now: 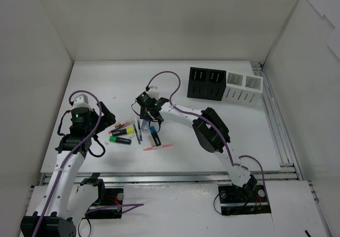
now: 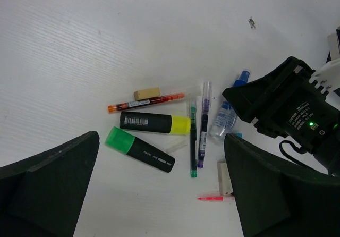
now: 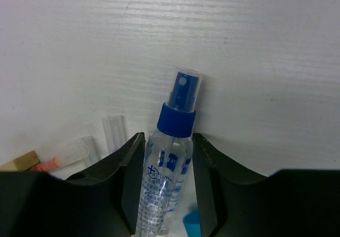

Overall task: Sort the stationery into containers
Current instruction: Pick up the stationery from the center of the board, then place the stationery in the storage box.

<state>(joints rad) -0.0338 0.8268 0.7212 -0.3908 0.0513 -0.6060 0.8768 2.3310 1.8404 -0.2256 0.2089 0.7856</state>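
Clamping spray bottle [image 3: 167,165] in right claw [image 3: 168,141]; left claw [image 2: 162,141] spread wide; black box [image 1: 206,83], white box [image 1: 243,89] contents unclear

Table [image 2: 106,35]: white, matt, finely ribbed.
Bottle [image 3: 164,189]: clear glossy plastic; blue plastic collar, see-through cap.
Yellow highlighter [image 2: 154,123]: smooth plastic, black barrel with slight sheen.
Green highlighter [image 2: 141,149]: same smooth plastic.
Pens [image 2: 203,125]: clear glossy plastic barrels.
Eraser [image 2: 146,93]: pale, dull, rubbery-looking.
Black box [image 1: 206,83]: matt dark plastic.
Right gripper [image 3: 167,141] fingers [image 3: 125,194]: matt black plastic.
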